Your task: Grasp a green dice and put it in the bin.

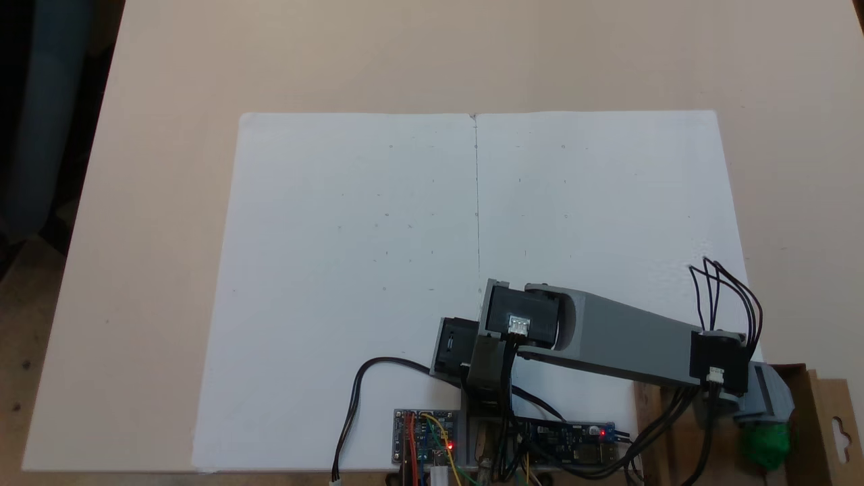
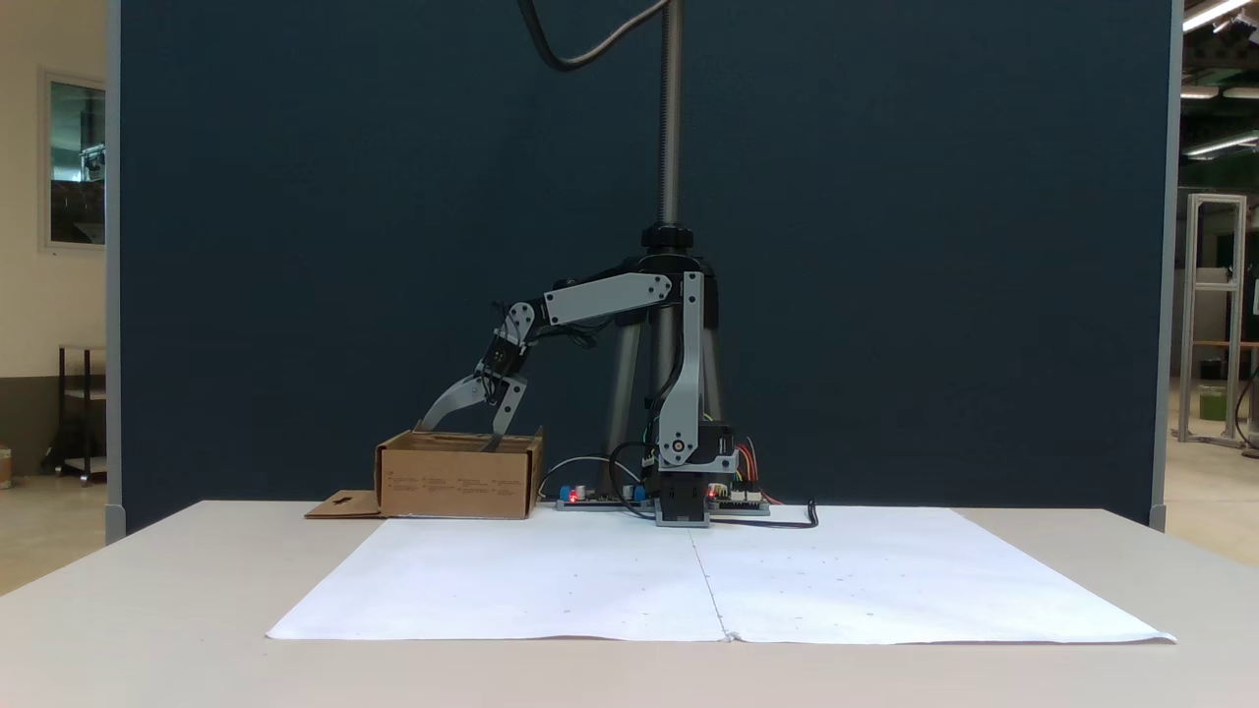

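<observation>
**Arm reaching over the box, green shape under the gripper**

From my remote seat I am reading the front-facing fixed view from the table edge inward. Nearest to me, white paper sheets point(image 2: 723, 580) are lying flat on the pale table point(image 2: 148, 610), two of them meeting at a centre seam. Behind the paper, the arm's base point(image 2: 686, 492) is standing among circuit boards with red lights glowing. The arm is stretching towards the left of that view, and the gripper point(image 2: 462, 428) is pointing down over the bin point(image 2: 457, 480), its two jaws standing visibly spread, tips at about rim level. The bin's flap point(image 2: 339, 506) is lying flat on the table at the box's left side.

In the fixed view from above, the gripper point(image 1: 759, 422) is hanging over the bin point(image 1: 806, 405) at the bottom right corner. The green dice point(image 1: 766, 445) is showing as a blurred green patch just below the gripper's grey body, inside the box outline. I cannot tell whether the jaws are touching it or whether it is resting on the box floor. Farthest back, a dark blue panel point(image 2: 885, 246) is standing behind the table.
</observation>
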